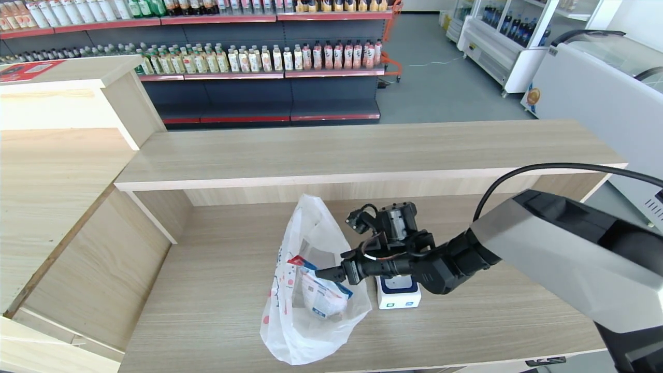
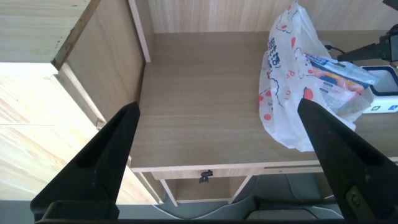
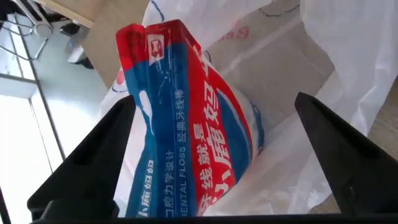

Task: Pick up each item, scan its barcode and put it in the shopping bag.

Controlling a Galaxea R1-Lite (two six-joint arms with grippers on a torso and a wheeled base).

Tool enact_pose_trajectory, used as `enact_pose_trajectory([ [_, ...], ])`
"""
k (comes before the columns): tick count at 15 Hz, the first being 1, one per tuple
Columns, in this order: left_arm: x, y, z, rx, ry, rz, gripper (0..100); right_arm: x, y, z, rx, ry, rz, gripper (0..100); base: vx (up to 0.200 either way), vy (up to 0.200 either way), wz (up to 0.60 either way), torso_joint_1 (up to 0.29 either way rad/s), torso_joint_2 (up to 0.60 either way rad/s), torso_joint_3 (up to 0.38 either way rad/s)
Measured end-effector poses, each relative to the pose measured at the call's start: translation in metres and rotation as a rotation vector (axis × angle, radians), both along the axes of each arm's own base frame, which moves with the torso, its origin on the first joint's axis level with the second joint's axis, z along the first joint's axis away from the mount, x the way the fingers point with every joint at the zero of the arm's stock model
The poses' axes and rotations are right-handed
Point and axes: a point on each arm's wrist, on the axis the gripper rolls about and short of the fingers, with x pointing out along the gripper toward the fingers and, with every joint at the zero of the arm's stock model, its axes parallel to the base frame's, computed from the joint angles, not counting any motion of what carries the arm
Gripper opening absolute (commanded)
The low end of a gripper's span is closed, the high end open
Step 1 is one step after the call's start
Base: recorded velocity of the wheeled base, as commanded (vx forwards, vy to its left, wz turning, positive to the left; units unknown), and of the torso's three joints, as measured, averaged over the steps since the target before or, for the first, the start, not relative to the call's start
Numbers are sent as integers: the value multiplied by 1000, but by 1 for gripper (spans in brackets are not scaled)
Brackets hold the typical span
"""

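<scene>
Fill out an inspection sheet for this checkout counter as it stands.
Surface: pale wooden counter, level.
Job's things: shopping bag upright mid-counter; blue-and-red packet inside it; small white device, likely the scanner, beside the bag.
Clutter: nothing seen.
Grippers: right gripper open at the bag's mouth, over the packet; left gripper open, held away from the bag.
Cables: black cable arcs over the right arm.
Surroundings: bottle shelves and freezers behind.
</scene>
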Motion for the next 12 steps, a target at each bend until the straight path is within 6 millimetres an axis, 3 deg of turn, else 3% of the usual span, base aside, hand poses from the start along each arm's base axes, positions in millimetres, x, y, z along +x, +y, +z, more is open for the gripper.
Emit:
enact_pose_trajectory([
  [6, 0, 0, 0, 0, 0, 0, 100, -5, -27, 60, 169, 121, -141, 100, 0, 0, 0, 0, 0, 0],
  [9, 0, 0, 0, 0, 0, 0, 100, -19, -63, 87, 195, 117, -209, 100, 0, 0, 0, 0, 0, 0],
  [12, 0, 0, 0, 0, 0, 0, 100, -60, -118, 116, 182, 77, -304, 100, 0, 0, 0, 0, 0, 0],
])
